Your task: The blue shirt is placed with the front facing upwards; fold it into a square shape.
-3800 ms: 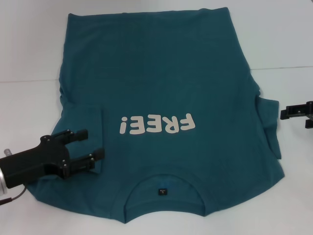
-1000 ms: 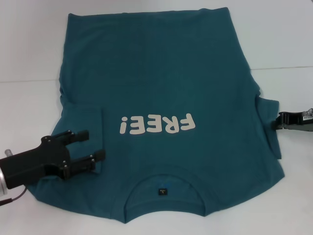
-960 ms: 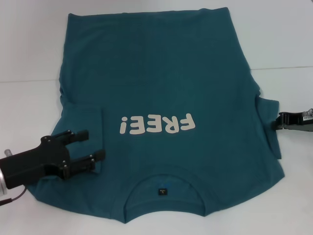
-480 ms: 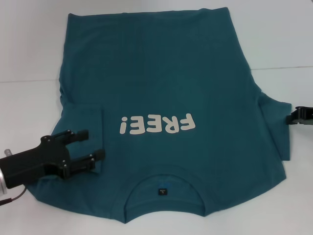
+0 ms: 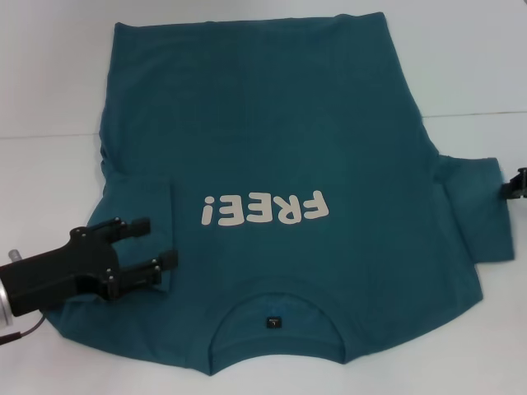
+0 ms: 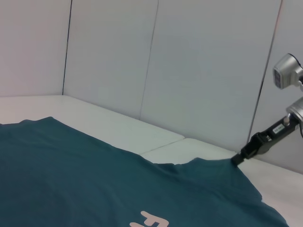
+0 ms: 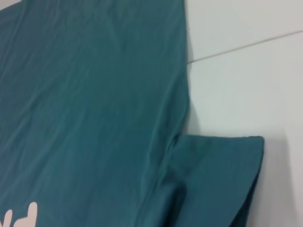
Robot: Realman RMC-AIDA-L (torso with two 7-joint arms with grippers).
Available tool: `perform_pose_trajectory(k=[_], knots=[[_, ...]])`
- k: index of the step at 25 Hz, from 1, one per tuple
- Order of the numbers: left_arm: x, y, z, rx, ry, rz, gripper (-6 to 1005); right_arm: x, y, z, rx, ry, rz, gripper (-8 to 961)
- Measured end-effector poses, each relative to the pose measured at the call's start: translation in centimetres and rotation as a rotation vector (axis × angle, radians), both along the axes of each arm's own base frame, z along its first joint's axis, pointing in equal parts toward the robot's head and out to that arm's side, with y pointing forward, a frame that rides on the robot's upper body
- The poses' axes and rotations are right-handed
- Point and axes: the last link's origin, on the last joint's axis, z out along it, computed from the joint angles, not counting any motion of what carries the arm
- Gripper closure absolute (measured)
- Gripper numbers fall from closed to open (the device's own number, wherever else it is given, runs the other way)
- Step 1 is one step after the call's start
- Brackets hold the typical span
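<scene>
The blue shirt [image 5: 272,132] lies flat on the white table with cream "FREE!" lettering [image 5: 265,209] facing up and the collar [image 5: 276,317] nearest me. Its left sleeve [image 5: 140,206] is folded inward over the body. My left gripper [image 5: 161,242] hovers open at that folded sleeve's edge, with nothing between its fingers. At the far right, my right gripper [image 5: 514,184] is shut on the outer edge of the right sleeve [image 5: 473,206], which is stretched outward. The left wrist view shows that gripper [image 6: 236,160] pinching the sleeve corner. The right wrist view shows the shirt [image 7: 94,94] and the spread sleeve [image 7: 218,175].
The white table [image 5: 49,99] extends on both sides of the shirt, with a seam line [image 5: 469,114] running across it. Pale wall panels [image 6: 199,71] stand behind the table.
My right gripper has moved rightward toward the frame edge, drawing the bunched right sleeve out flat. The left arm has not moved.
</scene>
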Motion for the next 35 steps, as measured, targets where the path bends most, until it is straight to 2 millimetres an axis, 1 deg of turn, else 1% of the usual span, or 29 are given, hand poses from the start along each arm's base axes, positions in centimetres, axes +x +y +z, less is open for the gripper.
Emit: perform_pose_trajectory(k=[3, 9, 18, 24, 31, 35], knots=[[0.0, -0.1, 0.0, -0.002, 0.001, 0.0, 234, -0.1, 0.3, 1.0, 0.017, -0.011, 0.001, 917], [-0.1, -0.1, 0.0, -0.005, 0.002, -0.001, 234, -1.5, 1.1, 2.2, 0.026, -0.027, 0.028, 910], [0.0, -0.2, 0.1, -0.005, 0.002, -0.011, 234, -3.5, 2.1, 3.3, -0.016, -0.103, 0.053, 899], [0.0, -0.2, 0.2, -0.003, 0.004, -0.016, 234, -4.6, 2.8, 4.1, 0.005, -0.122, 0.074, 892], [0.1, -0.2, 0.1, -0.004, 0.003, -0.019, 234, -6.9, 3.9, 4.0, -0.003, -0.124, 0.128, 883], [0.0, -0.2, 0.1, -0.01, 0.009, -0.019, 234, -8.5, 4.3, 3.3, -0.043, -0.131, 0.161, 878]])
